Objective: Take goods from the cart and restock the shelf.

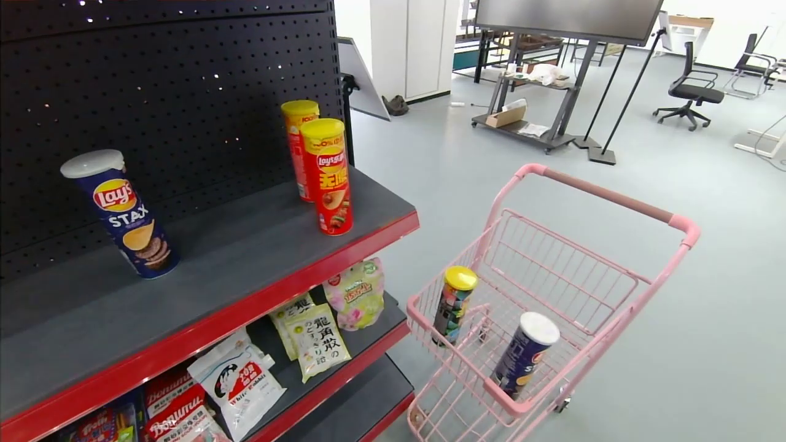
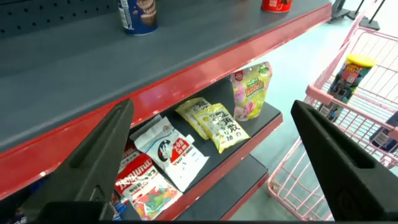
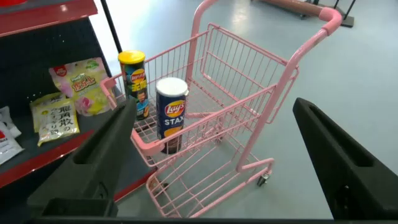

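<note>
Faces shelf (image 1: pixel 245 264), pink cart (image 1: pixel 614 199) just beside its right end. Spreads left gripper (image 2: pixel 211 106) wide before the shelf's red front edge, right gripper (image 3: pixel 211 102) wide facing the cart. On top board — blue can (image 1: pixel 123 215) well back from front edge, two red cans (image 1: pixel 328 178) at right end. In cart, opposite the handle: yellow-lidded can (image 1: pixel 453 305), white-lidded can (image 1: pixel 522 356).

The rear red can (image 1: pixel 296 153) is half hidden behind the front red can (image 1: pixel 330 178); the cart (image 1: pixel 605 195) is cut off below.
</note>
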Controlling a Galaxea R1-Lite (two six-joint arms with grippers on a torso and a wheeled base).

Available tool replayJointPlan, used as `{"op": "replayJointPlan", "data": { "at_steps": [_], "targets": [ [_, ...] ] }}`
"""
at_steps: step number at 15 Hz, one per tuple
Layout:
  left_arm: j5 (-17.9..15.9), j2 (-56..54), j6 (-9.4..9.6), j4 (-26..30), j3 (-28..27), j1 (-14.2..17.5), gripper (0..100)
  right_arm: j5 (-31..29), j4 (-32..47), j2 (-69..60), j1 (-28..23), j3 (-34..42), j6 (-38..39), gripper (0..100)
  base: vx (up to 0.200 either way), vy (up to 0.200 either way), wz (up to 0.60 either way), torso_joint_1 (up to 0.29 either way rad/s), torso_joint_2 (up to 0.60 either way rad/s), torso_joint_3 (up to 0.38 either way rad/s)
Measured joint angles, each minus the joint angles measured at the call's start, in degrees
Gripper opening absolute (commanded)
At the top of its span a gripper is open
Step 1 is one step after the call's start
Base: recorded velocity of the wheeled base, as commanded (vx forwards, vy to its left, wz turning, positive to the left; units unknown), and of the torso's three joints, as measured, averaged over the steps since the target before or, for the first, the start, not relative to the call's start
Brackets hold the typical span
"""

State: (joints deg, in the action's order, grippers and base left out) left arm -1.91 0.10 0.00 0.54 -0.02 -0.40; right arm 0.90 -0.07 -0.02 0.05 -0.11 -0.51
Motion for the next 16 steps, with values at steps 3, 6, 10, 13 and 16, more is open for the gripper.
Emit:
{"op": "replayJointPlan", "data": {
  "at_steps": [3, 6, 10, 13, 16],
  "targets": [
    [0.0, 0.0, 0.0, 0.0, 0.0, 0.1, 100, 0.0, 0.0, 0.0, 0.0, 0.0, 0.1, 100, 0.0, 0.0, 0.0, -0.134, 0.35, 0.207],
    [0.0, 0.0, 0.0, 0.0, 0.0, 0.1, 100, 0.0, 0.0, 0.0, 0.0, 0.0, 0.1, 100, 0.0, 0.0, 0.0, -0.144, 0.36, 0.214],
    [0.0, 0.0, 0.0, 0.0, 0.0, 0.1, 100, -0.1, 0.0, 0.0, 0.0, 0.0, 0.2, 100, 0.0, 0.0, 0.0, -0.15, 0.39, 0.229],
    [0.0, 0.0, 0.0, 0.0, 0.0, 0.1, 100, -0.2, 0.0, 0.0, 0.0, 0.0, 0.2, 100, 0.0, 0.0, 0.0, -0.17, 0.46, 0.29],
    [0.0, 0.0, 0.0, 0.0, 0.0, 0.0, 100, -0.1, 0.0, 0.0, 0.0, 0.0, 0.1, 100, 0.0, 0.0, 0.0, -0.19, 0.54, 0.347]
  ]
}}
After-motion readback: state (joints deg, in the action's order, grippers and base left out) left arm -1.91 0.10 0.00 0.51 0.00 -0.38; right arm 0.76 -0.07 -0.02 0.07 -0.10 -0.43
